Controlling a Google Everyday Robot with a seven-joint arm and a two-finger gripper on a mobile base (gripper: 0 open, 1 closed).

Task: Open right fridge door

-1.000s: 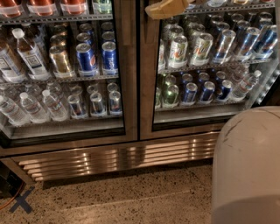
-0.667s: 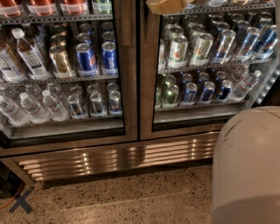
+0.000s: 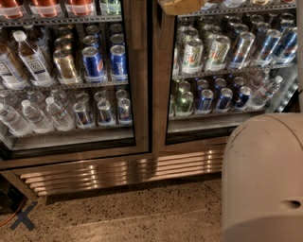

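Note:
The right fridge door (image 3: 161, 108) is a glass door with a steel frame and a black inner rim, and it stands shut against the centre seam. Cans and a few bottles show on shelves behind its pane. Only a tan part of my gripper (image 3: 177, 5) shows, at the top edge of the view. It is in front of the upper left corner of the right door's glass, near the seam. The rest of the gripper is cut off by the frame.
The left fridge door (image 3: 140, 94) is shut, with water bottles and cans behind it. A steel vent grille (image 3: 123, 171) runs below both doors. My grey-white robot body (image 3: 262, 179) fills the lower right. A speckled floor (image 3: 132, 212) has a dark X mark (image 3: 22, 216).
The tan gripper part has shifted slightly right and up along the top edge. Both doors stay shut.

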